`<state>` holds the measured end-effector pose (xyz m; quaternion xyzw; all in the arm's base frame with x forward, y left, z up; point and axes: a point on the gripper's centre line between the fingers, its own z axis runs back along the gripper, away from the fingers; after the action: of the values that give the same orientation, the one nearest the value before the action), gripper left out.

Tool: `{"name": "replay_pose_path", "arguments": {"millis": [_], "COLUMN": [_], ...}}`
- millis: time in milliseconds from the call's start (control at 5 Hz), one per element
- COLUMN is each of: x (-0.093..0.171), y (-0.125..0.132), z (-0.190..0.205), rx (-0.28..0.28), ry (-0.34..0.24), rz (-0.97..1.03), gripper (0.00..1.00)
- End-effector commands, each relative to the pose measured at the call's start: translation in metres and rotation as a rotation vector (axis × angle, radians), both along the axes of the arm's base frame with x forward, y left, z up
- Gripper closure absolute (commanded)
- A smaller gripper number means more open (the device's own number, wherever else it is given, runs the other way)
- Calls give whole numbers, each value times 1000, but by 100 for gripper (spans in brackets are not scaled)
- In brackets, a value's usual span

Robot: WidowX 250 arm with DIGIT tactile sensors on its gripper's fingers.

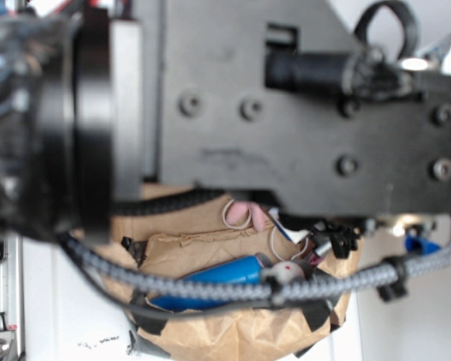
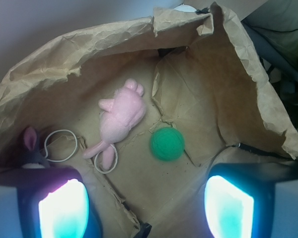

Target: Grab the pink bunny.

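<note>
The pink bunny (image 2: pixel 120 119) is seen lying on the crumpled brown paper (image 2: pixel 208 99), near its middle, just beside a green ball (image 2: pixel 167 143). The gripper (image 2: pixel 146 206) is held spread above, nothing grasped

Lab: robot arm (image 1: pixel 286 105), paper-lined bin (image 2: pixel 228 89)

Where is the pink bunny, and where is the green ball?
pink bunny (image 2: pixel 121 116): wrist view, on the middle of its plump body.
green ball (image 2: pixel 167 144): wrist view, on the centre of the ball.
</note>
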<state>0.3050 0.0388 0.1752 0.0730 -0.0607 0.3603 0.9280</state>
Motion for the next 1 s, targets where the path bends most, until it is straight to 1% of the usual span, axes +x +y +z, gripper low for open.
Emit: {"name": "replay_pose_path", "arguments": {"millis": [0,200,400,600,800], "x": [-38,-44,-29,-13,-3], "y": [12,8,6,-2,-2], "z": [57,42,27,8,-9], "rx": [-165,-122,-119,-110,-103], "ry": [-386,-474,-414,-379,-335], "rz": [-125,-38,0,58,105], "gripper": [0,0,0,0,0]}}
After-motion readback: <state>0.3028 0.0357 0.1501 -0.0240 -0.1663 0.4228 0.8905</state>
